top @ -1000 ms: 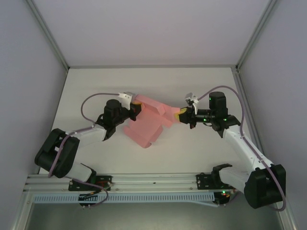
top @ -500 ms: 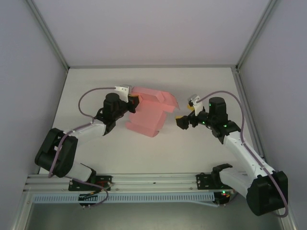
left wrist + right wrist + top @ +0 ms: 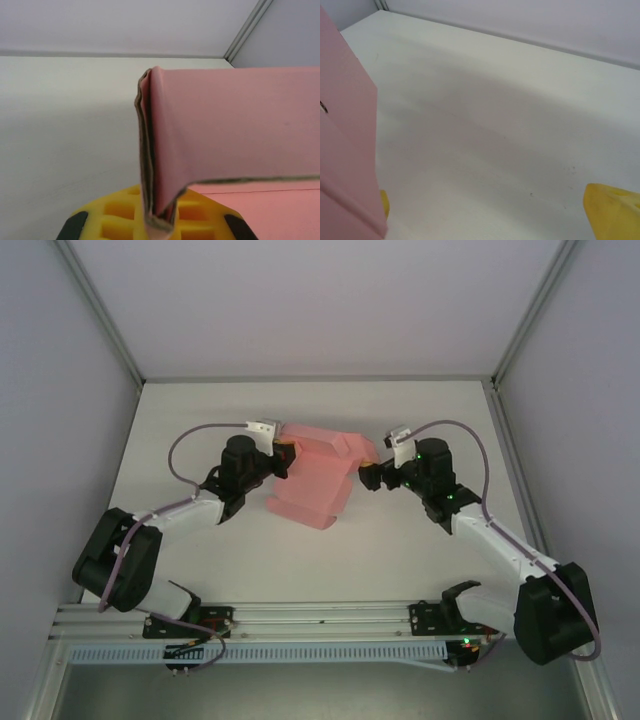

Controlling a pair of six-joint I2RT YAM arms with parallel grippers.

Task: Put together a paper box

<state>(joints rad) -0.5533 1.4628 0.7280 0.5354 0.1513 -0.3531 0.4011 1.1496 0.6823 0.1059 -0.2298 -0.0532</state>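
left gripper (image 3: 284,460): fingers pinch the folded left edge of the paper box (image 3: 315,482). right gripper (image 3: 368,477): fingers spread wide, just beside the box's right side, over the desk (image 3: 200,420).

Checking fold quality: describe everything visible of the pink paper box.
The paper box is thin pink card, partly folded, flaps sticking out at its right end, not closed. It sits tilted at the table centre. The left gripper is shut on a doubled edge at its left; the open right gripper sits by its right end.
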